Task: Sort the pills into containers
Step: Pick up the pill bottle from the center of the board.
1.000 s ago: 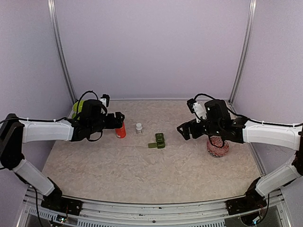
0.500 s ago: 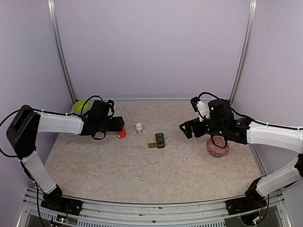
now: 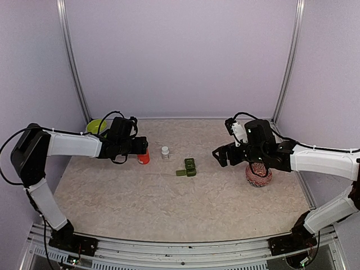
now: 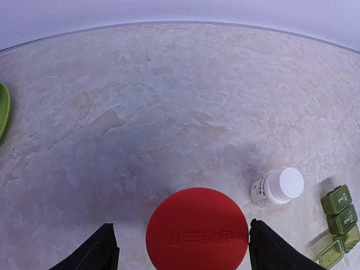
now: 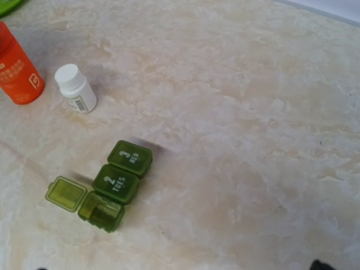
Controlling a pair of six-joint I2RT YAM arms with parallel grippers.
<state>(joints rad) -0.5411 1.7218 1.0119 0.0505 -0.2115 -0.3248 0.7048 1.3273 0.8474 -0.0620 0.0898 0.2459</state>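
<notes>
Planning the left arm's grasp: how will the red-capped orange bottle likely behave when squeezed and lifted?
The orange bottle looks like rigid plastic, so it probably won't deform. Its round, smooth wall may slip or twist in the left gripper. Standing taller than wide, it could tip if nudged.

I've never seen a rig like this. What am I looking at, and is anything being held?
Two robot arms are bolted to a table, each ending in a two-finger gripper. The wide picture looks down from above and behind them; the other two come from cameras on the wrists. On the table: a red bottle, a white bottle, three joined green pill boxes, one with its lid open, a lime bowl and a red netted thing. The left gripper has its jaws either side of the red bottle, apparently not clamped. The right gripper is open and holds nothing.
</notes>
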